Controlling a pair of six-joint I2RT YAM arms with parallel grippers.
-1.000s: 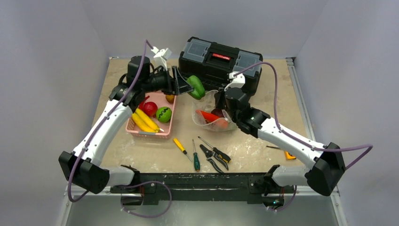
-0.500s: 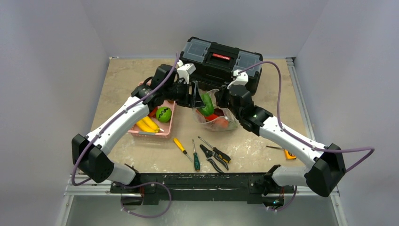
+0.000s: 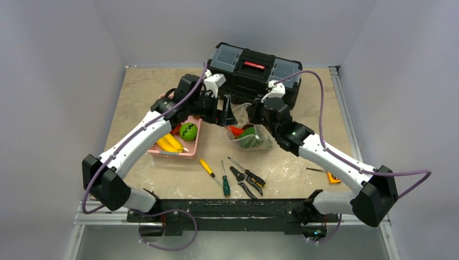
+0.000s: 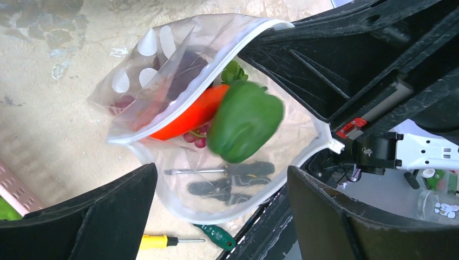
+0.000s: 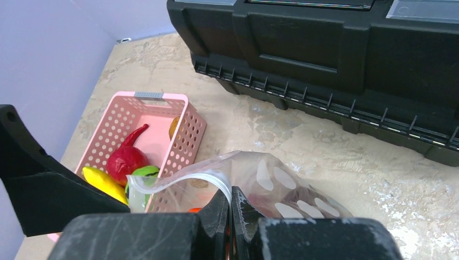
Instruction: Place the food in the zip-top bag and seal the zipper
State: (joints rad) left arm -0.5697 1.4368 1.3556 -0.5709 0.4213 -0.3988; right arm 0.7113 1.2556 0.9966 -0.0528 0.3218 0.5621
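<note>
I'm loading: my left gripper (image 4: 222,172) stands wide above the zip-top bag (image 4: 162,59), with the green pepper (image 4: 244,120) loose in its mouth. My right gripper (image 5: 230,205) pinches the zipper (image 5: 178,181). Next, I judge, come the bananas (image 3: 169,143) in the pink basket (image 3: 192,146), at nine o'clock from the bag.

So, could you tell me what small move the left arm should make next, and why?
Probably lift the open left gripper clear of the zip-top bag and swing it to the pink basket: the green pepper is already inside the bag, the right gripper pinches its edge to hold the mouth open, and the basket holds more food.
</note>
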